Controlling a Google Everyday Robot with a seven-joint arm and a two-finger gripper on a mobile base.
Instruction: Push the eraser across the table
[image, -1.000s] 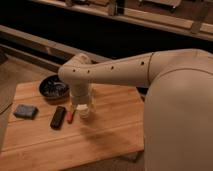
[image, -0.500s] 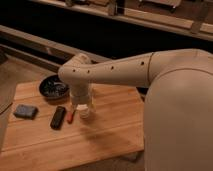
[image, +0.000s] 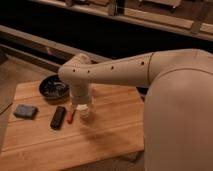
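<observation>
I am looking down at a light wooden counter (image: 107, 132) made of glued strips.

- **Pad:** At the far left, a blue-grey squarish pad (image: 25, 111) lies flat on the wood.
- **Bowl:** Behind the pad and a little to the right, near the counter's back edge, sits a dark round bowl (image: 53, 88).
- **Eraser:** In front of the bowl lies the eraser (image: 58, 117), a small flat black bar with rounded ends. Its long side runs roughly front to back with a slight tilt. It is well apart from the pad.
- **Pen:** Just right of the eraser, close to it but apart, lies a thin red pen (image: 71, 117), shorter than the eraser.
- **Pincer:** Right beside the pen in my view, my pincer (image: 84, 111) points straight down, with its pale tip well above the counter. The pen lies between the pincer and the eraser. I cannot tell whether the pincer touches the pen, but it is partly open.
- **Arm:** Above the pincer rises a cream wrist. From there the arm (image: 125, 70), dotted with small dark holes, reaches right to a large rounded cream body that fills the right side.

Behind the counter run light horizontal rails.
</observation>
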